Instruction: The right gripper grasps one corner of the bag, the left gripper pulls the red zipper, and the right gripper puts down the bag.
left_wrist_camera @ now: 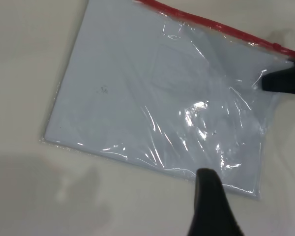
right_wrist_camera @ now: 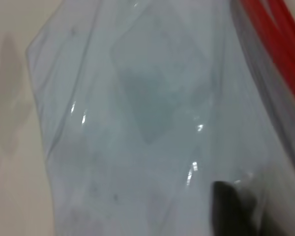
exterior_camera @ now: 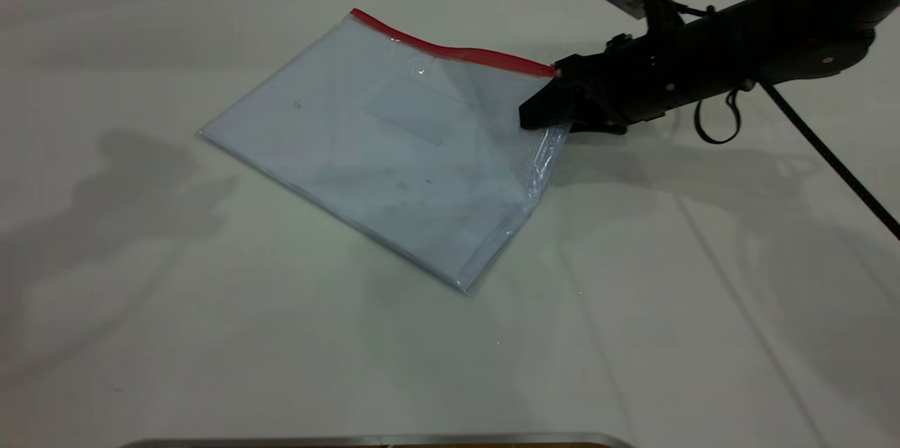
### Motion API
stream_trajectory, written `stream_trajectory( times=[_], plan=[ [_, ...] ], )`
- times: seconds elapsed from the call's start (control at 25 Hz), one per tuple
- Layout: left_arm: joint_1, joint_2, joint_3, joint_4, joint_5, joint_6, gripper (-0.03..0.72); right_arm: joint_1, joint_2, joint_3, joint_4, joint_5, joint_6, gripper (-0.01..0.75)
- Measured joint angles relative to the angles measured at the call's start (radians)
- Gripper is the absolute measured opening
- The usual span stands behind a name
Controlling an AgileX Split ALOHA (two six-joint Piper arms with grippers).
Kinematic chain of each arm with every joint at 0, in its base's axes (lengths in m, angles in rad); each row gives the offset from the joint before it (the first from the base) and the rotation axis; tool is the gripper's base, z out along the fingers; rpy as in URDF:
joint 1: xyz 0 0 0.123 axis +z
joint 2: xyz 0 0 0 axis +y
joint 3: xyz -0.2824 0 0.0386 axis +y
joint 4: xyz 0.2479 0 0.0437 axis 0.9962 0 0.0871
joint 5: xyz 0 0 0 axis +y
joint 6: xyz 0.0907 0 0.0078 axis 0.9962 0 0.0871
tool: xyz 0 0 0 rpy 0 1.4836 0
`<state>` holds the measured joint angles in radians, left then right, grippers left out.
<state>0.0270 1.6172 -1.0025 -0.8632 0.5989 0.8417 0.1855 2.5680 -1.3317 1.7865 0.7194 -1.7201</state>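
Bag (exterior_camera: 394,152) lies mid-desk toward the far edge, its corner (exterior_camera: 545,82) between the right gripper's closing fingers. Crinkly film could slip free when the zipper (exterior_camera: 450,50) gets pulled. Left gripper (left_wrist_camera: 211,206) hovers nearby; can't tell its fingers' state.

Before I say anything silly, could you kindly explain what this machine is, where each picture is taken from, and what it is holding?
This is a table rig with two robot arms, each ending in a claw. The wide picture comes from a camera outside, facing the arms; the other two come from cameras on the arms' wrists. On the white table lies the bag, a clear flat pouch with a red zipper along one long edge. The right claw reaches in from the side and is closing on the bag at the corner where the red strip ends. The left claw hovers above the bag's opposite edge; only one finger shows, so I cannot tell its state.
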Motion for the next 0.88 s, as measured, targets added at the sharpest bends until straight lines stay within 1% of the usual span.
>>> stream_trajectory(
  times=[0.08, 0.12, 0.2, 0.28, 0.32, 0.44, 0.56, 0.64, 0.72, 0.8, 0.88],
  plan=[
    [0.000, 0.000, -0.001, 0.000, 0.000, 0.000, 0.517, 0.002, 0.000, 0.000, 0.000, 0.027, 0.004, 0.072],
    [0.000, 0.000, -0.001, 0.000, 0.000, 0.000, 0.517, 0.002, 0.000, 0.000, -0.005, 0.051, 0.006, 0.041],
    [0.000, 0.002, -0.001, -0.001, -0.007, 0.000, 0.517, 0.003, 0.000, 0.000, -0.052, 0.117, 0.010, 0.035],
    [-0.004, 0.021, -0.001, -0.016, -0.022, 0.007, 0.517, 0.015, -0.005, -0.002, -0.168, 0.195, 0.038, 0.035],
    [-0.011, 0.035, -0.003, -0.028, -0.029, 0.017, 0.517, 0.025, -0.013, -0.003, -0.241, 0.209, 0.075, 0.035],
    [-0.048, 0.118, -0.033, -0.071, -0.033, 0.072, 0.517, 0.044, -0.057, -0.003, -0.567, 0.202, 0.229, 0.035],
    [-0.098, 0.216, -0.095, -0.114, -0.033, 0.145, 0.518, 0.031, -0.127, -0.008, -0.816, 0.140, 0.372, 0.035],
    [-0.135, 0.287, -0.153, -0.134, -0.033, 0.192, 0.517, 0.022, -0.179, -0.025, -0.857, 0.078, 0.401, 0.035],
    [-0.165, 0.371, -0.217, -0.154, -0.023, 0.231, 0.517, 0.027, -0.218, -0.049, -0.831, 0.022, 0.390, 0.035],
    [-0.187, 0.451, -0.300, -0.171, 0.027, 0.267, 0.517, 0.043, -0.240, -0.076, -0.773, -0.008, 0.370, 0.035],
    [-0.198, 0.529, -0.387, -0.186, 0.103, 0.297, 0.517, 0.060, -0.241, -0.100, -0.704, -0.023, 0.347, 0.035]
  ],
)
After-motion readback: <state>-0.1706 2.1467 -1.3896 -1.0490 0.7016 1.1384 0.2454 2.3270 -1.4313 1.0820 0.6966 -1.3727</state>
